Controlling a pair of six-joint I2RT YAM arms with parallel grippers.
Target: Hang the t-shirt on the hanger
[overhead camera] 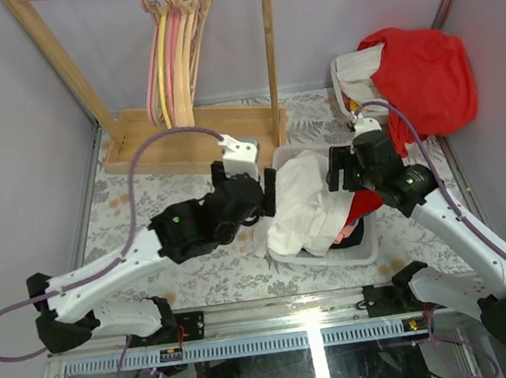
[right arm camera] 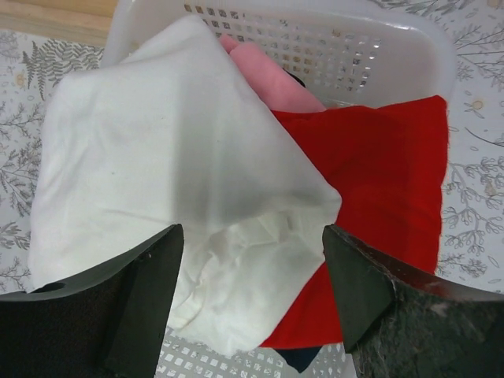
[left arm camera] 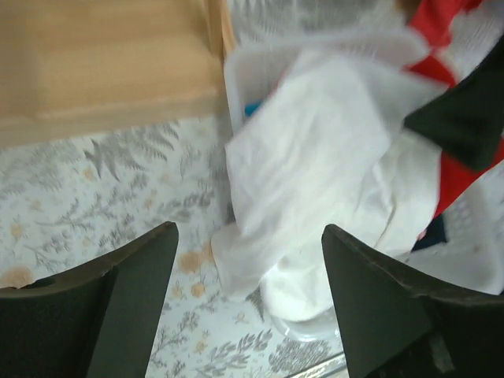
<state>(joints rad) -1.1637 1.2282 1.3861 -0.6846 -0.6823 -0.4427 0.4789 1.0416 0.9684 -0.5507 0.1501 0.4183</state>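
The white t-shirt (overhead camera: 300, 206) lies crumpled in a white laundry basket (overhead camera: 366, 253) and hangs over its left rim. It fills only part of the left wrist view (left arm camera: 315, 157) and the right wrist view (right arm camera: 157, 157). My left gripper (overhead camera: 270, 192) is open and empty just left of the shirt (left arm camera: 248, 232), above the patterned table. My right gripper (overhead camera: 336, 172) is open and empty right above the shirt's bunched part (right arm camera: 252, 232). The pale peach-beige hanger (overhead camera: 194, 52) hangs on the wooden rack at the back, far from both grippers.
The wooden rack (overhead camera: 193, 143) also holds pink hangers (overhead camera: 154, 71) and a yellow hanger (overhead camera: 164, 79). Red cloth (right arm camera: 378, 181), pink cloth and a navy piece lie in the basket under the shirt. A big red garment (overhead camera: 424, 73) drapes over a second basket at the back right.
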